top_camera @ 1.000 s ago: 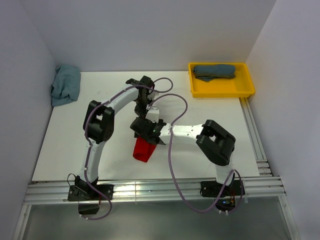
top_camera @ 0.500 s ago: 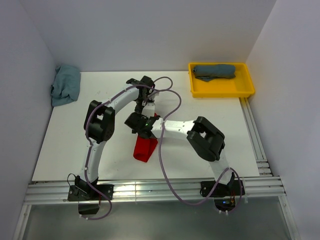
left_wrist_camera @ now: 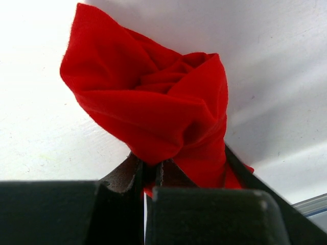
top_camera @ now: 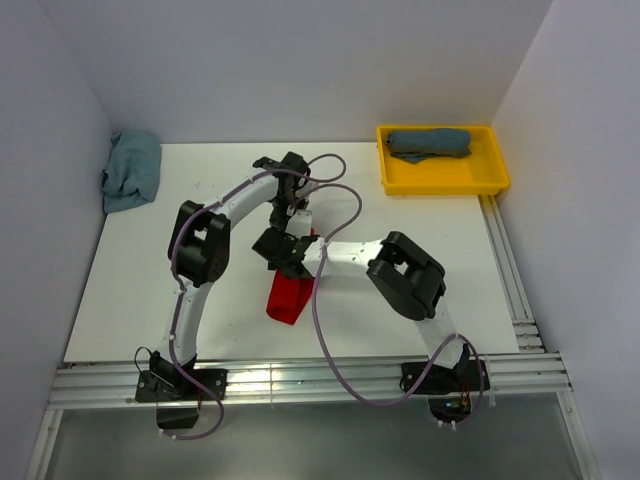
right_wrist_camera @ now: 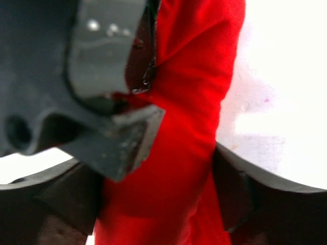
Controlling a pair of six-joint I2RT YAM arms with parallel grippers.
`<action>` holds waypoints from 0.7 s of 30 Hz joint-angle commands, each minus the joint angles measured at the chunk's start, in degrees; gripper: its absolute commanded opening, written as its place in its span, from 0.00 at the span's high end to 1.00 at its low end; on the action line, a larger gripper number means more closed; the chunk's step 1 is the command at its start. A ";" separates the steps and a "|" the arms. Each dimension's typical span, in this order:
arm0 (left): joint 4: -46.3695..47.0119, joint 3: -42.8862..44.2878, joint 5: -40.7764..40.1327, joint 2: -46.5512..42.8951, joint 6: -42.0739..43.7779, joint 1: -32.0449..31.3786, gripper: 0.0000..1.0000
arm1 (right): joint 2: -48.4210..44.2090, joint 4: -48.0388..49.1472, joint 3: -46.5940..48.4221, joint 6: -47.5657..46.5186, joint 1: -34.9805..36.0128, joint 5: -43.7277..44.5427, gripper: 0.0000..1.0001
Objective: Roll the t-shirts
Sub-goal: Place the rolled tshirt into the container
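Note:
The bright red t-shirt (top_camera: 289, 298) hangs as a bunched, twisted strip from my left gripper (top_camera: 291, 222) down to the table. In the left wrist view the left gripper (left_wrist_camera: 153, 171) is shut, pinching a fold of the red t-shirt (left_wrist_camera: 153, 102). My right gripper (top_camera: 283, 252) sits just below the left one. In the right wrist view the right gripper (right_wrist_camera: 158, 204) stands wide with the red t-shirt (right_wrist_camera: 179, 153) filling the gap between its fingers (right_wrist_camera: 237, 191). A slate blue-grey t-shirt (top_camera: 430, 143) lies rolled in the tray. A pale teal t-shirt (top_camera: 132, 170) is crumpled at the far left.
A yellow tray (top_camera: 445, 186) stands at the back right of the white table (top_camera: 130, 300). Both arms cross over the table's middle, cables looping above them. Walls close in on the left, back and right. Metal rails (top_camera: 300, 380) run along the near edge.
My right arm has swung left and its gripper has slid in around the hanging red t-shirt, just under the left gripper. The left arm has stayed put.

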 commanded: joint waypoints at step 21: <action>-1.34 20.25 8.71 2.77 3.44 2.46 0.19 | -2.92 0.26 -4.81 2.43 -0.17 -3.70 1.00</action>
